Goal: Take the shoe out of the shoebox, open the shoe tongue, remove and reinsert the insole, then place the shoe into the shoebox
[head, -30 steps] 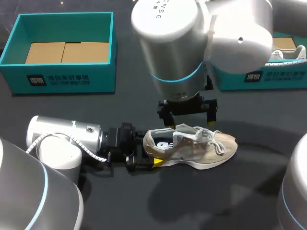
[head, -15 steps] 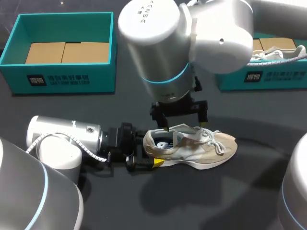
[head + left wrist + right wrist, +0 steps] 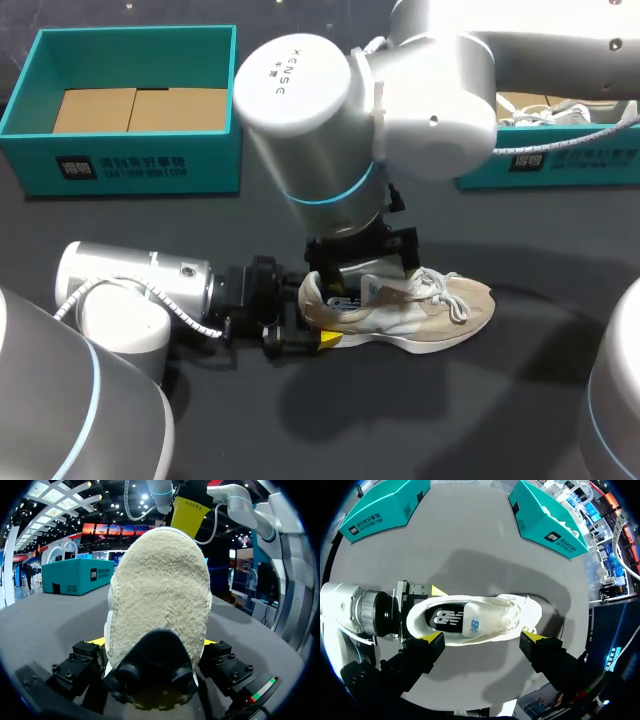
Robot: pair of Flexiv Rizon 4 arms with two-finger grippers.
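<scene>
A beige sneaker [image 3: 450,312] stands upright on the dark table, toe to the right. Its heel [image 3: 160,595] sits deep in my left gripper [image 3: 312,322], which lies low on the table with a finger against each side of the heel. My right gripper [image 3: 362,268] hangs open just above the shoe's mouth. In the right wrist view its fingers straddle the shoe without touching it. Inside the shoe I see the dark insole [image 3: 442,617] and the white tongue [image 3: 472,625] lying flat under the laces.
A teal shoebox [image 3: 135,165] with cardboard inside stands at the back left. A second teal box [image 3: 560,165] at the back right holds another pale shoe. My right arm's big elbow hides the table's middle back.
My right arm has swung left and come down, bringing its open gripper from over the laces to over the shoe's mouth. The left arm and the shoe have stayed still.
</scene>
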